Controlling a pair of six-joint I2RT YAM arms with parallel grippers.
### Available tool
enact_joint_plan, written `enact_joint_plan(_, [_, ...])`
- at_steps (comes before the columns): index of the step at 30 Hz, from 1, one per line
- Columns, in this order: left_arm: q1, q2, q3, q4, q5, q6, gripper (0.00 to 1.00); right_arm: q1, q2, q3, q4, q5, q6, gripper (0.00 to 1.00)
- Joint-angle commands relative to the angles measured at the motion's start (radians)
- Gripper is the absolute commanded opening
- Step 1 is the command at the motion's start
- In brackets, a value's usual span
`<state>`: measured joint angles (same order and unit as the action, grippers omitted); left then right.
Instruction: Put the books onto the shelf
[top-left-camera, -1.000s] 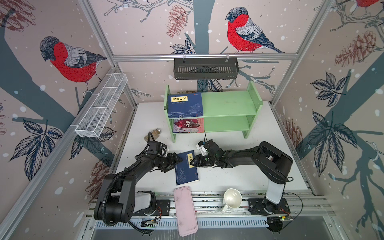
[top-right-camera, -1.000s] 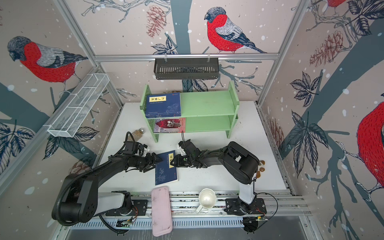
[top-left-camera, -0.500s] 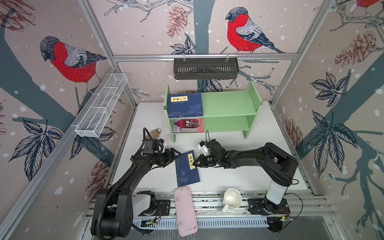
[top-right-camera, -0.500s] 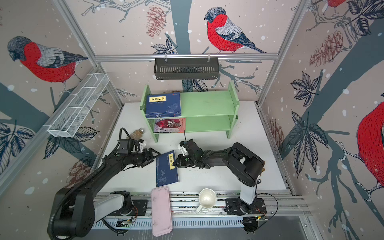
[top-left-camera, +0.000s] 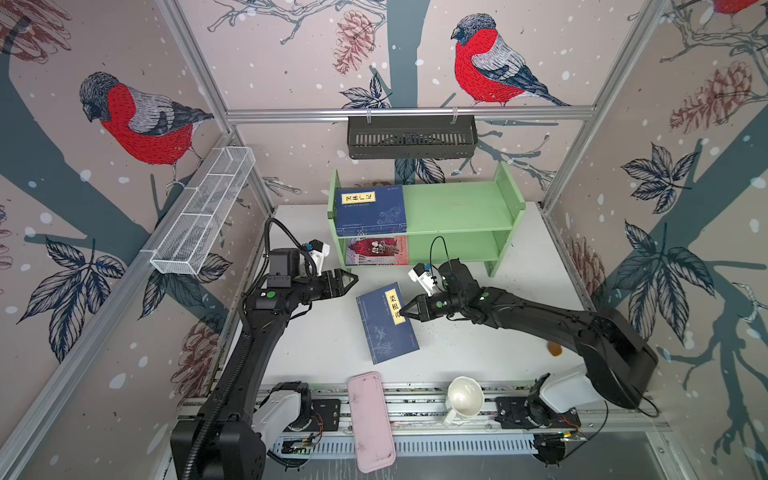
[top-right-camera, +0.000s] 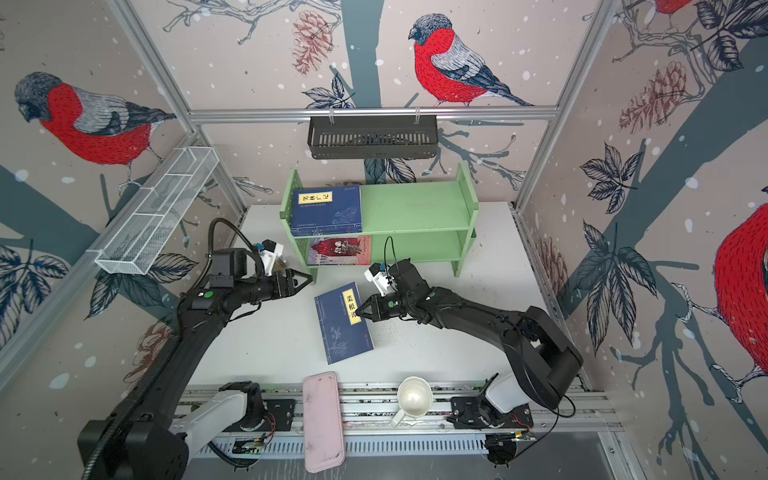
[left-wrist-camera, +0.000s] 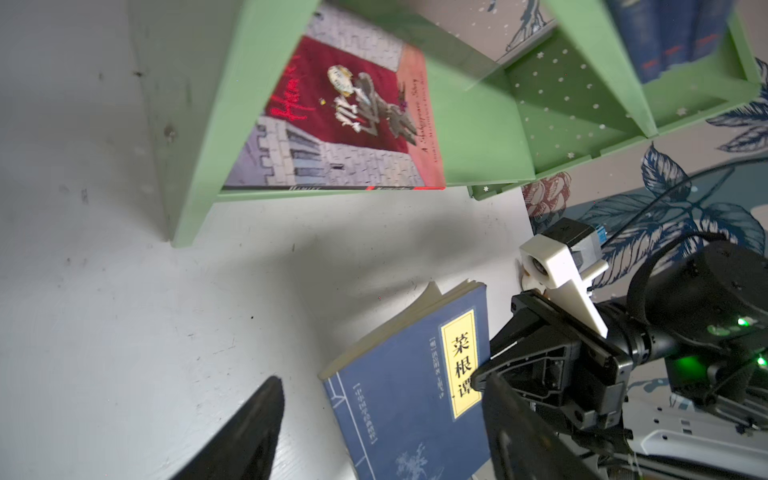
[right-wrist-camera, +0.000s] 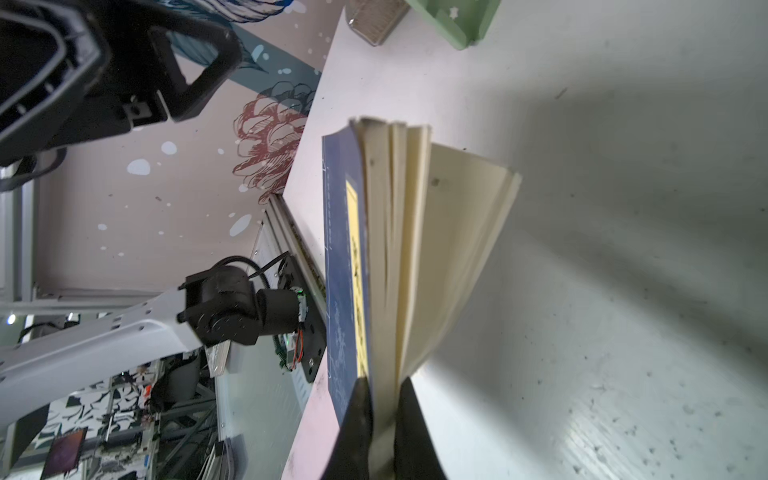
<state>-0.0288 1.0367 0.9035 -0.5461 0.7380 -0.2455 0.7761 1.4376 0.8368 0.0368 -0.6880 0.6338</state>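
Green wooden shelf (top-left-camera: 457, 203) is parked at 12 o'clock on the white table (top-left-camera: 478, 345). Its top tier has a stack of navy books (top-left-camera: 372, 210) lying flat at the 9 o'clock end, yellow label facing up. Right under that, on the lower tier, is the red-and-grey book (top-left-camera: 378, 251), also flat. One more navy blue paperback (top-left-camera: 386, 322) is out mid-table, roughly 6 o'clock from the shelf's left half. The right gripper (top-left-camera: 402, 311) reaches in from 3 o'clock and is clamped down on that paperback's long edge, right by the yellow title strip. From the right wrist cam you can see the two black fingers (right-wrist-camera: 357, 424) squeezed onto the cover and a chunk of pages, with the other pages fanning apart further along. That gripped side looks lifted off the table, though I honestly can't tell if the opposite edge is touching the surface. The left gripper (top-left-camera: 353, 281) is at about 10 o'clock from the paperback, near the shelf's front left foot. Its jaws are spread wide, holding nothing. Down at 6 o'clock a pink flat case (top-left-camera: 370, 419) lies across the front rail, with a white mug (top-left-camera: 465, 397) further along at 5 o'clock. Black slotted basket (top-left-camera: 411, 137) hangs on the back wall above the shelf.
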Motion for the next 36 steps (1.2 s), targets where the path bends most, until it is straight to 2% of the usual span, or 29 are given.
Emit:
enact_joint_plan(1, [0.001, -0.001, 0.068, -0.129, 0.099, 0.161, 0.76, -0.012, -0.082, 0.029, -0.127, -0.080, -0.115, 0.00])
enact_joint_plan(6, [0.002, -0.015, 0.157, -0.224, 0.198, 0.261, 0.76, -0.030, -0.193, 0.110, -0.258, -0.106, -0.195, 0.00])
enact_joint_plan(11, [0.001, -0.012, 0.236, -0.308, 0.218, 0.336, 0.76, -0.066, -0.252, 0.182, -0.287, -0.106, -0.215, 0.00])
enact_joint_plan(16, [-0.016, -0.014, 0.220, -0.322, 0.368, 0.357, 0.77, -0.097, -0.223, 0.275, -0.322, -0.127, -0.246, 0.00])
enact_joint_plan(20, [-0.042, -0.023, 0.209, -0.284, 0.493, 0.319, 0.79, -0.099, -0.156, 0.355, -0.351, -0.139, -0.273, 0.00])
enact_joint_plan(22, [-0.067, -0.035, 0.201, -0.237, 0.491, 0.285, 0.80, -0.097, -0.133, 0.385, -0.348, -0.159, -0.277, 0.00])
enact_joint_plan(25, [-0.108, -0.058, 0.179, -0.154, 0.376, 0.239, 0.81, -0.095, -0.112, 0.424, -0.337, -0.178, -0.279, 0.00])
enact_joint_plan(27, [-0.115, -0.058, 0.169, -0.125, 0.360, 0.229, 0.81, -0.093, -0.093, 0.456, -0.342, -0.198, -0.283, 0.00])
enact_joint_plan(31, [-0.117, -0.051, 0.163, -0.051, 0.349, 0.174, 0.73, -0.088, -0.063, 0.512, -0.358, -0.231, -0.296, 0.00])
enact_joint_plan(34, [-0.118, -0.051, 0.153, 0.044, 0.381, 0.092, 0.66, -0.079, -0.035, 0.558, -0.389, -0.243, -0.312, 0.00])
enact_joint_plan(36, [-0.119, -0.056, 0.139, 0.152, 0.414, -0.003, 0.51, -0.072, -0.013, 0.591, -0.406, -0.243, -0.320, 0.00])
